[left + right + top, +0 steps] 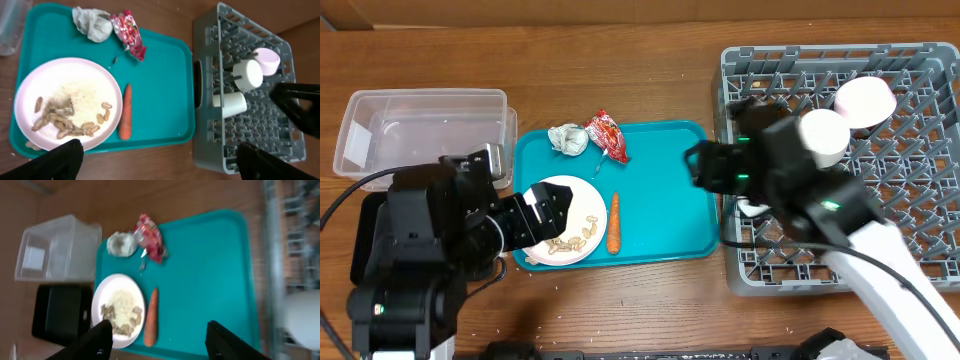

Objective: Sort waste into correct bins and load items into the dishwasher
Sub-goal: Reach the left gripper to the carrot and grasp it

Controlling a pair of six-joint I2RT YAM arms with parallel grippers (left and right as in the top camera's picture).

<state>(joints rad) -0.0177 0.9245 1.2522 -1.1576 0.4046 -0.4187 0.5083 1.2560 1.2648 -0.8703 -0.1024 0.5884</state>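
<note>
I'm watching the wooden counter (650, 60) carrying a teal tray (670, 200) beside a grey rack (920, 240), while the left end effector (160, 160) and right end effector (161, 340) are both hanging spread apart, empty.

The teal tray (165, 100) looks smooth plastic, the rack (205, 145) grey plastic, the table (165, 17) grained wood.
</note>
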